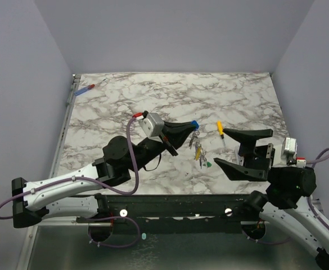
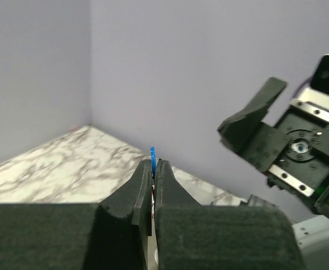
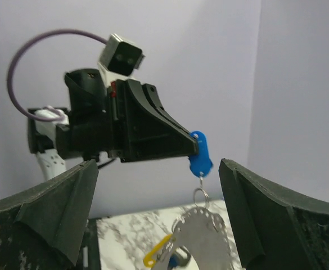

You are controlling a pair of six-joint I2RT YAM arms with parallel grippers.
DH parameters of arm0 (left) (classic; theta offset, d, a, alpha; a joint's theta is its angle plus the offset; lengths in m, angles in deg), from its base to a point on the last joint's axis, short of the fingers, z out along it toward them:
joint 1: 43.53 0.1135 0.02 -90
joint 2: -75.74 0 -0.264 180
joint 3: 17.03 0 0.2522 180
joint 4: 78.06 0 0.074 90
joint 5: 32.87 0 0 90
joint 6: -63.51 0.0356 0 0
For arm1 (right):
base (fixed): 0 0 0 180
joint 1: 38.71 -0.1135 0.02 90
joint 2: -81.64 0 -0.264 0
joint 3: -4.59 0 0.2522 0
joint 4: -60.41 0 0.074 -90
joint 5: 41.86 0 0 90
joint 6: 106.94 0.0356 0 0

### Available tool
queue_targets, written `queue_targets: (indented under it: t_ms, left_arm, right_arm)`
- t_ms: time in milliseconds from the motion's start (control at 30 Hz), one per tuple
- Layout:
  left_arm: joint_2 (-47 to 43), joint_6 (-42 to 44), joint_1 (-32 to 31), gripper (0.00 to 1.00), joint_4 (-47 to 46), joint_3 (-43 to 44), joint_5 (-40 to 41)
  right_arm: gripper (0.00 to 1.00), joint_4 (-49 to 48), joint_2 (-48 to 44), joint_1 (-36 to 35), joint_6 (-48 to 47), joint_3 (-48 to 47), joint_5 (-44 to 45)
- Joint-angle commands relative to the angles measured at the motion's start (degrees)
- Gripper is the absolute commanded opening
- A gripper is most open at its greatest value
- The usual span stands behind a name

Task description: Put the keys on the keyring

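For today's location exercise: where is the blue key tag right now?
In the top view the blue key tag hangs over mid-table, pinched in the left tool's tip, just left of the yellow screwdriver, other keys dangling below it.

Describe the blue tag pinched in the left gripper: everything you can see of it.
The blue tag is a small, flat, round-ended piece of bright blue plastic. The left gripper is shut on its upper end, holding it in the air above the marble table. Its long side runs roughly vertical, and a small silver ring dangles from its lower end. The open right gripper is apart from it.
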Motion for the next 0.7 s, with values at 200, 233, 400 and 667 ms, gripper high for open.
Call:
queue_targets:
  t_ms: [200,233,400,667]
  left_arm:
    - [-12.15,4.55,0.15,0.00,22.11,-2.39,24.07]
    - [-12.93,4.55,0.15,0.00,23.95,-2.46,25.03]
    - [-16.45,4.12,0.16,0.00,33.07,-3.54,30.06]
    - [-20.75,1.25,0.21,0.00,39.09,-8.90,36.93]
  right_arm:
    - [1.00,35.22,-6.36,-0.13,-16.78,-6.43,8.73]
    - [1.00,36.19,-6.35,-0.13,-16.76,-6.64,9.28]
    - [1.00,37.84,-5.32,-0.06,-18.09,-7.45,9.69]
    - [0.99,37.84,-1.95,-0.06,-17.45,-8.81,8.31]
